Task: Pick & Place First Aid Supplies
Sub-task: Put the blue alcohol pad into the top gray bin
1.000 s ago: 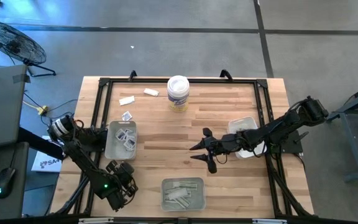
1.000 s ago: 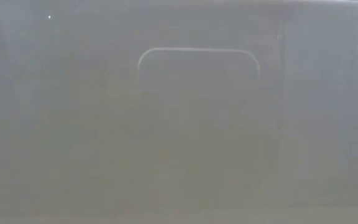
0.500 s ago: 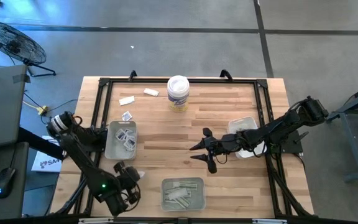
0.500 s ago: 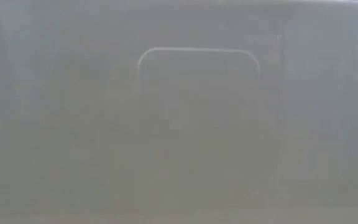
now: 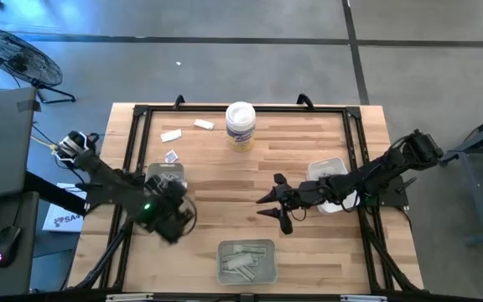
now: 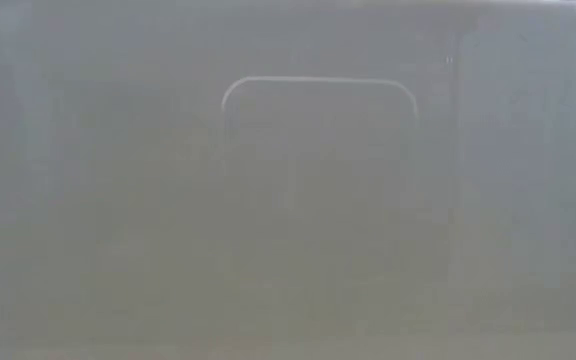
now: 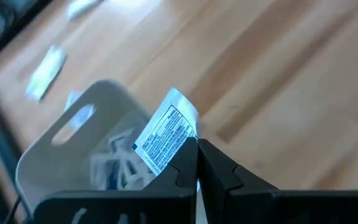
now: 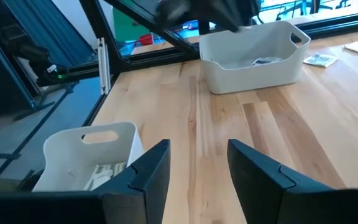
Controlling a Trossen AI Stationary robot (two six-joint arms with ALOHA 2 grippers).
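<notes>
moved: left gripper swung from near table edge to just over left tray | grip: pinched tight on white blue-print packet

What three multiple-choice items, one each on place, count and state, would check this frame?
1. Where is the white tub?
A. at the table's far edge, near the middle
B. in the near tray
C. beside the right gripper

2. How many trays are on the table?
A. one
B. three
C. five

3. What is the left gripper doing?
A. open and empty
B. shut on a packet
C. gripping the tub

Answers:
1 A: the high view shows it standing at the far edge.
2 B: left tray, near tray, right tray.
3 B: in the left wrist view the fingers pinch a blue-printed packet; the right gripper is open.
</notes>
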